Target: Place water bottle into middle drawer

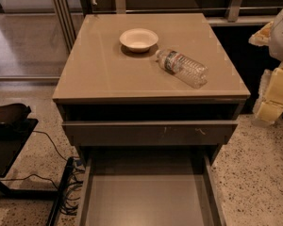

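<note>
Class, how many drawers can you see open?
2: the scuffed drawer slightly out under the cabinet top, the middle drawer far out below; others may be hidden. The gripper is at right.

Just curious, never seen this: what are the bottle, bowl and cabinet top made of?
The water bottle looks like thin clear plastic: see-through, ribbed, glinting. The white bowl seems matte paper or foam; unclear which. The cabinet top looks matte, perhaps laminate: it shows no clear reflections. The gripper, at the right edge, looks like pale plastic.
</note>
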Available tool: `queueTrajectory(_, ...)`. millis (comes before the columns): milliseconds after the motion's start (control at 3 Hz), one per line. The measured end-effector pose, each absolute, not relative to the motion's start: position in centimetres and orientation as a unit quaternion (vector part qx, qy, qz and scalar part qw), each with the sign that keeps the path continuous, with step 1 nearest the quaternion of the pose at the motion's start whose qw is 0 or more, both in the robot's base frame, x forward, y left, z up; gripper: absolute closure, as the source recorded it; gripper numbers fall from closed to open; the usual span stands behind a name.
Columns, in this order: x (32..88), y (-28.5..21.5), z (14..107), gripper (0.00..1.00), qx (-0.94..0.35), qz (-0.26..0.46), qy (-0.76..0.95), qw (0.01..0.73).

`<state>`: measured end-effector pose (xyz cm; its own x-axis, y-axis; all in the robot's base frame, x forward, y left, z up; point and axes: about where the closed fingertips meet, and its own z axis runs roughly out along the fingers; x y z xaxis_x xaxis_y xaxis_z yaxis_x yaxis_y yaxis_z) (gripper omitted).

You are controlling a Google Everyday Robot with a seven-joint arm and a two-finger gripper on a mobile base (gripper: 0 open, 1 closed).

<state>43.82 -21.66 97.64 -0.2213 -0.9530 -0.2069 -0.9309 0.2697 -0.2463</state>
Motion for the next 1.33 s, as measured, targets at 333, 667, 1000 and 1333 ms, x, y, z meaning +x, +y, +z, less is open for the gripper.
queueTrajectory(333,43.8,-21.7,97.6,0.00,-0.603,-0.035,0.781,0.159)
queueTrajectory(667,45.5,-20.7,97.9,0.00,-0.619,-0.031,0.764,0.180)
queueTrajectory(1000,47.9,-19.0,97.9,0.00,-0.634,-0.013,0.739,0.226)
queueTrajectory(1333,50.5,-17.2,97.2,0.00,-0.635,0.020,0.722,0.275)
